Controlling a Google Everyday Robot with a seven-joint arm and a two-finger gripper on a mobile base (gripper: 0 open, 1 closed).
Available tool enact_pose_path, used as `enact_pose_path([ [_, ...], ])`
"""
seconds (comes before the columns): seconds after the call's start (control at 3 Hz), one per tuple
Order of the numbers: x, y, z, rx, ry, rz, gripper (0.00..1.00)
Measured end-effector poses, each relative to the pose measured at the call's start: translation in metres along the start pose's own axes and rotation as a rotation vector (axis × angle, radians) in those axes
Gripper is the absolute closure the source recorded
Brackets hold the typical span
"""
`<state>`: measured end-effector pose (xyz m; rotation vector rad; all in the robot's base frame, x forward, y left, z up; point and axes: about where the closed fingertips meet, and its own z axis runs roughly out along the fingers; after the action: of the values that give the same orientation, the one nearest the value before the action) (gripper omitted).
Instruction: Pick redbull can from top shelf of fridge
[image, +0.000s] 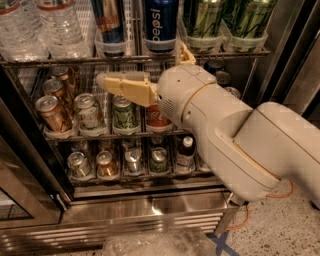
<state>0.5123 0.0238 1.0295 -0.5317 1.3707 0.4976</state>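
Note:
The redbull can (109, 24) stands in a white cup on the top shelf (75, 60) of the fridge (150, 207), left of a Pepsi can (160, 22). Only its blue and silver lower body shows. My gripper (141, 63) is just below the top shelf's front edge, under and slightly right of the redbull can. Its jaws are spread and empty. One tan finger (125, 86) points left in front of the middle shelf. The other finger (184, 54) points up by the shelf rail.
Water bottles (45, 25) stand on the top shelf at left, tall green cans (225, 20) at right. Short cans (90, 112) fill the middle rack, small cans and a bottle (185, 152) the lower one. The dark door frame (292, 55) is at right.

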Motion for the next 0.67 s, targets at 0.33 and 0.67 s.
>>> enact_pose_path([
  [0.33, -0.0151, 0.0163, 0.012, 0.006, -0.007, -0.025, 0.0],
  [0.67, -0.0151, 0.0164, 0.0121, 0.006, -0.007, -0.025, 0.0],
])
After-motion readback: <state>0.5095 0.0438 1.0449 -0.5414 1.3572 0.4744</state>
